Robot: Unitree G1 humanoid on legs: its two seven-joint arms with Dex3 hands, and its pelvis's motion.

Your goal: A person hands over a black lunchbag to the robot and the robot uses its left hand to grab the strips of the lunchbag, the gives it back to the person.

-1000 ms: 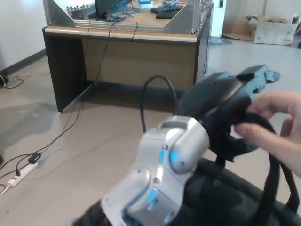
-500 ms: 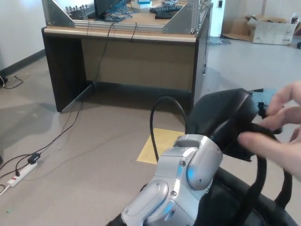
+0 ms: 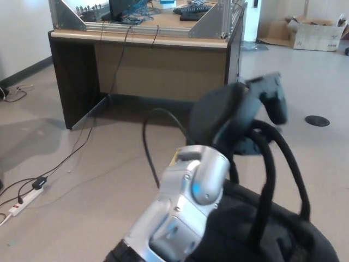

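Observation:
My left hand (image 3: 240,112) is raised in the middle of the head view, black, at the end of a silver forearm (image 3: 182,204). Its fingers (image 3: 272,95) are curled through the black straps (image 3: 272,164) of the lunchbag. The black lunchbag (image 3: 262,232) hangs below the hand at the lower right, its two straps looping up over the fingers. No person's hand touches the bag or straps. My right hand does not show.
A wooden desk (image 3: 147,60) with a metal frame and cables stands ahead. A power strip (image 3: 24,199) and cords lie on the floor at left. A cardboard box (image 3: 316,33) sits far right, a dark floor disc (image 3: 317,120) near it.
The person's hand at the right has let go of the straps and left the view. My left hand now carries the bag alone and has shifted left and slightly up.

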